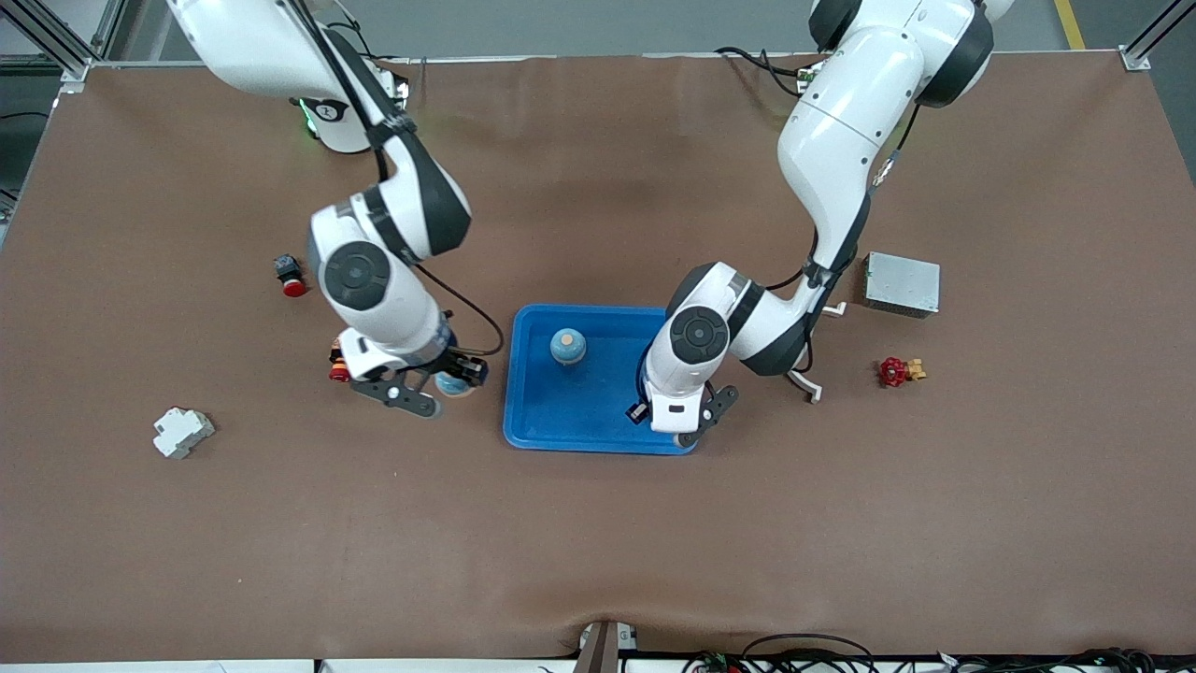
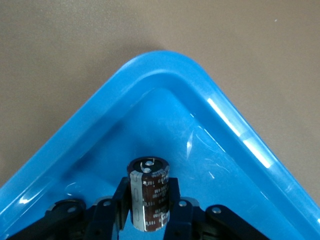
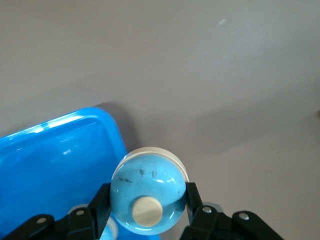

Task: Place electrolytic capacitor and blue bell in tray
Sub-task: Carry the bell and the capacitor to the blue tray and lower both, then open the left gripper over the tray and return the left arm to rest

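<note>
Two grippers grip loads: the left gripper (image 2: pixel 148 210) clamps the electrolytic capacitor (image 2: pixel 148 194) inside the tray (image 1: pixel 533 411) at lower centre (upright), the right gripper (image 3: pixel 148 212) pinches a blue bell (image 3: pixel 146 194) beside its rim.

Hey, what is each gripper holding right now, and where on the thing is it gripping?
The left gripper clamps the electrolytic capacitor by its cylindrical sides, over the tray. The right gripper clamps a blue bell by its dome's sides, beside the tray.
</note>
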Available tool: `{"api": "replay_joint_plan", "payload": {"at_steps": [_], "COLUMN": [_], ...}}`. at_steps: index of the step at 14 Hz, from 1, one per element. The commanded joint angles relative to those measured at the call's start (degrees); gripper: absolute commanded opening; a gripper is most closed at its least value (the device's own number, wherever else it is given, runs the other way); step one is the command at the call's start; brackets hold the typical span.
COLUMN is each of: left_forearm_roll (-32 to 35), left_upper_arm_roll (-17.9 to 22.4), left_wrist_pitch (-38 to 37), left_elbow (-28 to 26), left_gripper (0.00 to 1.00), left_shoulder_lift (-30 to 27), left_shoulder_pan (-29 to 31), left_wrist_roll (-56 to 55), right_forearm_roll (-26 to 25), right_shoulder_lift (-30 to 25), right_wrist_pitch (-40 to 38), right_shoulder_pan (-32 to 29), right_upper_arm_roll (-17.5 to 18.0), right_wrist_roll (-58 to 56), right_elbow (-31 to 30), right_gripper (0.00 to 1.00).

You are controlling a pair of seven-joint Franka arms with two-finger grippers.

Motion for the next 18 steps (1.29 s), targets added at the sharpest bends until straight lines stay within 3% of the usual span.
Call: {"api": "replay_joint_plan", "payload": {"at_steps": [1, 2, 4, 6, 9, 12, 14, 18], "left_forearm_roll": [1.06, 0.98, 0.97, 0.97, 0.89, 0.27, 0.36, 0.01], "left_upper_arm_roll": [0.41, 0.41, 0.32, 0.32, 0.32, 0.24, -0.47, -0.64], "left_wrist_pitch": [-0.10, -0.10, -0.10, -0.27, -1.15, -7.90, -14.48, -30.30], "left_elbow": [0.49, 0.49, 0.58, 0.66, 0.66, 0.93, 0.84, -0.38], "left_gripper": [0.00, 0.00, 0.35, 0.97, 1.00, 1.00, 1.00, 1.00], "left_shoulder_lift": [0.15, 0.15, -0.38, -0.90, -3.27, -8.35, -12.14, -20.22], "left_shoulder_pan": [-0.14, 0.12, 0.57, 0.48, 1.09, 2.41, 5.04, 8.90], "left_wrist_roll": [-0.23, -0.23, -0.14, -0.23, -0.31, 0.12, 1.09, 15.03], "right_forearm_roll": [-0.85, -0.85, -0.94, -0.94, -1.03, -1.20, -1.12, -1.03], "right_shoulder_lift": [9.12, 11.32, 13.88, 15.21, 16.35, 17.67, 18.11, 19.07], "right_wrist_pitch": [-0.83, -0.74, 0.05, 1.02, 2.95, 5.59, 5.68, 5.94], "right_shoulder_pan": [2.71, 2.89, 4.38, 5.17, 6.05, 7.63, 7.99, 8.51], "right_upper_arm_roll": [-0.65, -0.65, -0.83, -0.91, -1.00, -1.18, -1.18, -1.18], "right_wrist_roll": [6.22, 7.28, 9.48, 11.15, 13.08, 15.55, 16.17, 16.78], "right_elbow": [10.27, 12.38, 15.12, 15.92, 15.92, 15.92, 15.92, 16.35], "right_gripper": [0.00, 0.00, 0.00, 0.00, 0.00, 0.00, 0.00, 0.00]}}
